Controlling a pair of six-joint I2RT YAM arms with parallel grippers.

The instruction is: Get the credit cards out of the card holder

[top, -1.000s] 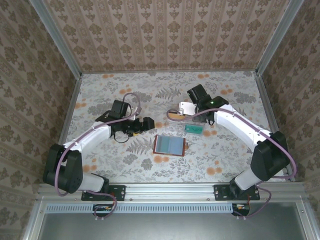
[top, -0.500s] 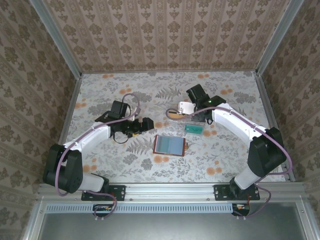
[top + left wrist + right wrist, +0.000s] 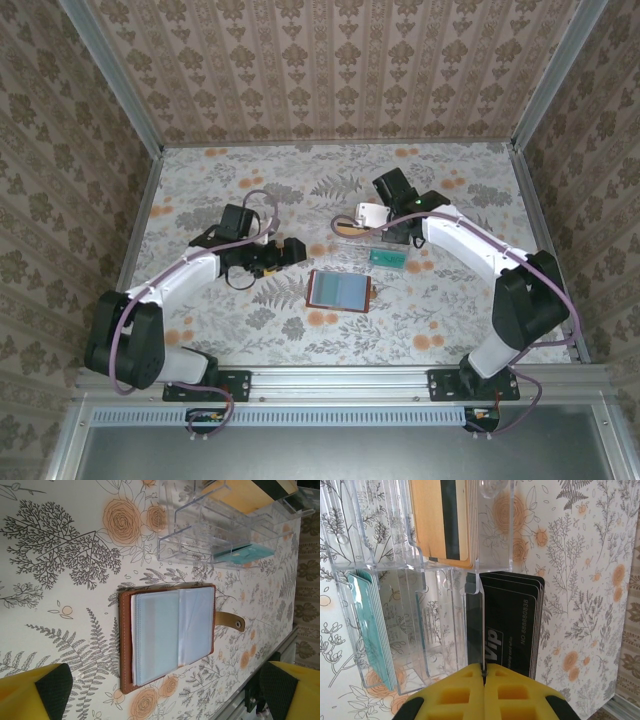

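The card holder (image 3: 340,290) lies open and flat on the floral table, its brown leather rim around pale blue-grey sleeves (image 3: 170,632). My left gripper (image 3: 288,250) hovers just left of it, open and holding nothing, with its yellow fingertips (image 3: 35,695) wide apart. My right gripper (image 3: 483,672) is shut on a dark credit card (image 3: 475,630), held edge-on over the clear tray (image 3: 445,630). That card stands beside a stack of black VIP cards (image 3: 517,620) in the tray. In the top view the right gripper (image 3: 400,232) is over the tray.
The clear plastic tray (image 3: 375,242) stands behind the card holder. It also holds tan cards (image 3: 445,520) and teal cards (image 3: 370,625). The holder's strap (image 3: 232,621) points right, along the table. Patterned walls enclose the table.
The right arm has shifted slightly left over the tray, still shut on the dark card. The left arm and the card holder have hardly moved.
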